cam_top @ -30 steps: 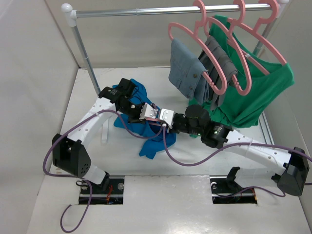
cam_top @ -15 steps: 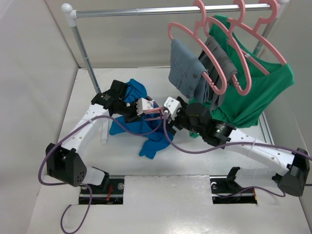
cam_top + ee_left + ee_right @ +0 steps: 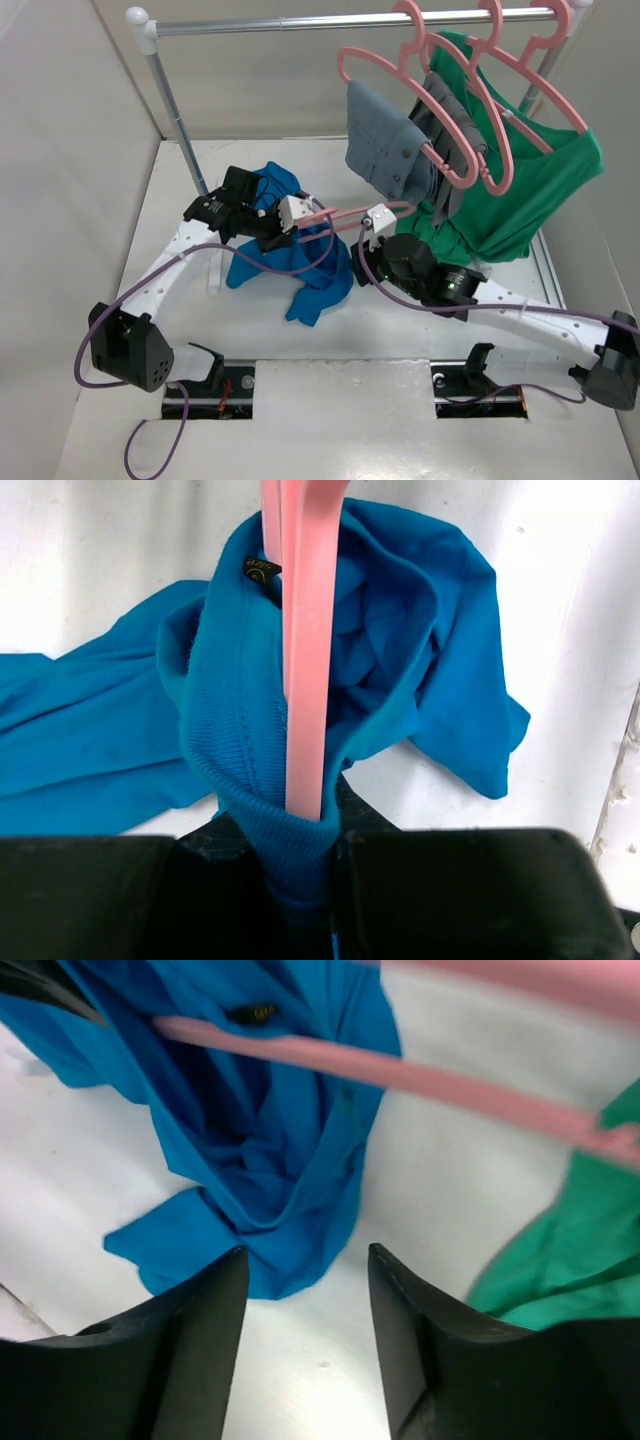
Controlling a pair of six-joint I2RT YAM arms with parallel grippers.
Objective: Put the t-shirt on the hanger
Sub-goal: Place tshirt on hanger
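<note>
Partly done, we judge: left end effector (image 3: 305, 840) pinches t-shirt (image 3: 420, 680) collar around hanger (image 3: 305, 680); right end effector (image 3: 305, 1255), beside the t-shirt, gapes empty; shoulders undraped.

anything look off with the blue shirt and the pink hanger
Yes: the t-shirt lies crumpled on the table, only its collar bunched around one arm of the hanger. The left hand pinches collar and hanger together.

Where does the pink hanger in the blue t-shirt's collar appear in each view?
Top external: hanger at centre, nearly level.
Left wrist: hanger upright, centre top.
Right wrist: hanger slanting across the top.
Shared landmark: the blue t-shirt around it.
</note>
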